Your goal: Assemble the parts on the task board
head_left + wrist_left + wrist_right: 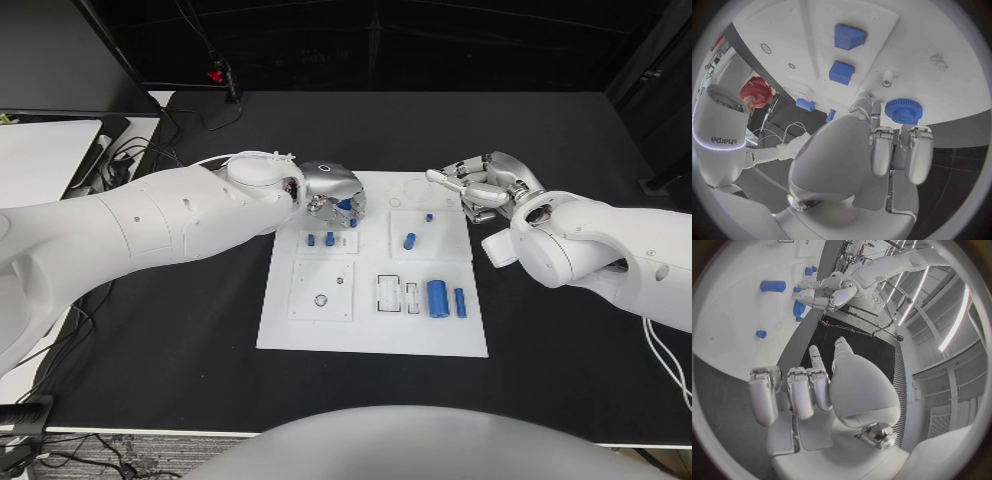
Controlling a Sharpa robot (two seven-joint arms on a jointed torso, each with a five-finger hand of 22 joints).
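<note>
Nearest the head camera, low on the task board (289, 335), lie two blue cylinders (437, 297) side by side, right of centre, beside a pair of empty rectangular slots. Higher up, in the upper left of the board, the left hand (329, 190) hangs over a small raised plate carrying short blue pegs (329, 239). Its fingers curl down around a blue toothed gear (903, 110), which its wrist camera shows sitting at the fingertips (881, 150); I'd say it has the gear pinched, though the contact itself is partly hidden. The right hand (483, 185) waits at the upper right edge of the board, fingers loosely spread, holding nothing.

To my eye the job now is seating that gear. It wants bringing squarely above its post, kept level, then lowering straight without twist, so the bore doesn't catch. Releasing only once it sits flat seems wise; the neighbouring pegs stand close and could be knocked.
</note>
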